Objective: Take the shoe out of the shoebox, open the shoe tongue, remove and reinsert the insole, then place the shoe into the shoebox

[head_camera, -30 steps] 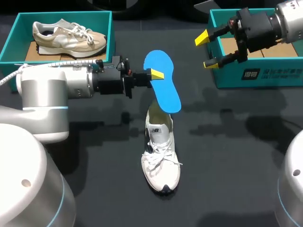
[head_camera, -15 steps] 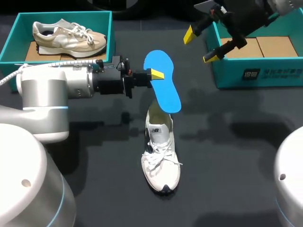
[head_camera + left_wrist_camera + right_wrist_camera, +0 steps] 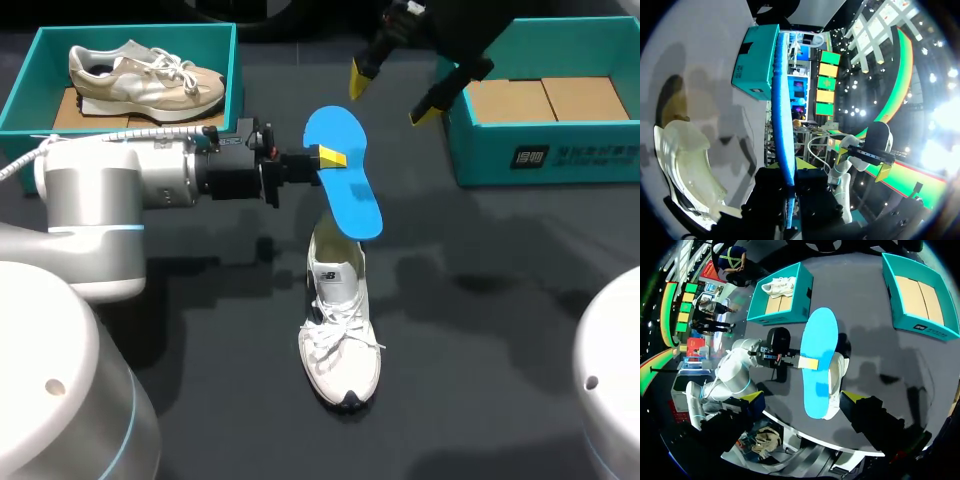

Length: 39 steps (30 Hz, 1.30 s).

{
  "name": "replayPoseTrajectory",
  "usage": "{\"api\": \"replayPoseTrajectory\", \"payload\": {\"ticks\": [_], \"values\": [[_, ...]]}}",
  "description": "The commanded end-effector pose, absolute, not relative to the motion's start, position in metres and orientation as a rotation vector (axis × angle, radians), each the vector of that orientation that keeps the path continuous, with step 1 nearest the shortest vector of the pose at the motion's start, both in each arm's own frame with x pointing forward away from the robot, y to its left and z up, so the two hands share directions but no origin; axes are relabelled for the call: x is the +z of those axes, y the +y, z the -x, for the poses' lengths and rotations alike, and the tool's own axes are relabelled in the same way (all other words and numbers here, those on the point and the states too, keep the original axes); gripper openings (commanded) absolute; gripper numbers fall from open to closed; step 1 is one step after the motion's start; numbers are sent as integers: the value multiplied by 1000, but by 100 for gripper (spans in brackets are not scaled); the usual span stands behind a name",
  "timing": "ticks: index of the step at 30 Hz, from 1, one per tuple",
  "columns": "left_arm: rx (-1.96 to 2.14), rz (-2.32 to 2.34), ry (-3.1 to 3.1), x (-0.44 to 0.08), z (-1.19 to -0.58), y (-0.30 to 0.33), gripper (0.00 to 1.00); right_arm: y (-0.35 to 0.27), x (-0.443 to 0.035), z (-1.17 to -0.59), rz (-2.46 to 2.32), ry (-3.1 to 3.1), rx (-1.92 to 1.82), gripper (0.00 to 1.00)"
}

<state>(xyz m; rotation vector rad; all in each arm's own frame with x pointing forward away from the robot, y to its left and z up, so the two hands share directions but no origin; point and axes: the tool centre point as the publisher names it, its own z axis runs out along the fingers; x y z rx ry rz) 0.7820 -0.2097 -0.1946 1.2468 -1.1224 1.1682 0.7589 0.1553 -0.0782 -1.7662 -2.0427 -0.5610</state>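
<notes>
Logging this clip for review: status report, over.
Left tool shut on blue insole, held over heel of white shoe. Right tool open, empty, near right shoebox. Nothing blocking the shoe.

A small white printed mark (image 3: 530, 157) is showing on the teal cardboard shoebox's (image 3: 590, 165) front wall, too small for reading.

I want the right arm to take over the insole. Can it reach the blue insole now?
Probably yes. The right gripper hangs open near the far end of the blue insole, with nothing between them. The left gripper pinches the insole only at one edge, leaving that end free.
</notes>
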Motion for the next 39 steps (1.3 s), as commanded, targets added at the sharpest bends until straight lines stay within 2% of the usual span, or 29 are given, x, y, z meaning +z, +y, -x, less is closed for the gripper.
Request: {"api": "replayPoseTrajectory", "payload": {"ticks": [1,23,39], "values": [[1170,-1246,-1122,-196,-782,-211,0,171,-79,-764,1925,-2210,-310,100],[1170,-1246,-1122,-196,-782,-211,0,211,-71,-760,2129,-2322,-38,100],[1170,-1246,-1122,-196,-782,-211,0,208,-74,-754,2144,-2302,-123,100]]}}
